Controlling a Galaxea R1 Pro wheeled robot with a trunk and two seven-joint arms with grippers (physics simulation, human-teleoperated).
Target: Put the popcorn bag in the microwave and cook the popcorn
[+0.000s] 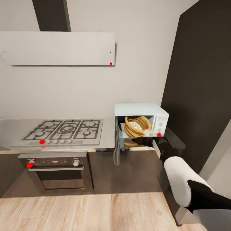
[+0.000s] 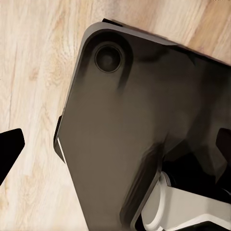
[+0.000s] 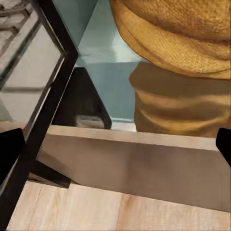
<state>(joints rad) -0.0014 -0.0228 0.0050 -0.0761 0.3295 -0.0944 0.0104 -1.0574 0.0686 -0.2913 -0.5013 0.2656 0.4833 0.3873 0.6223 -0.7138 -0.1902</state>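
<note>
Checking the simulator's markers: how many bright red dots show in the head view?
4: grey wall panel's corner, steel gas hob's front edge, built-in oven's left knob, pale-blue microwave's side panel, plus a faint reflection under the hob's dot.

The microwave (image 1: 141, 123) stands at the right end of the tabletop (image 1: 107, 141), against the wall, with a tall cabinet (image 1: 199, 83) just to its right. Its door (image 1: 116, 141) hangs open to the left. The popcorn bag (image 1: 137, 126) sits inside, popcorn (image 1: 135, 125) in it. The hob (image 1: 64, 130) lies left of the microwave, over the oven (image 1: 56, 171). The right claw (image 1: 141, 140) is at the tabletop's front edge, before the microwave's opening.
</note>
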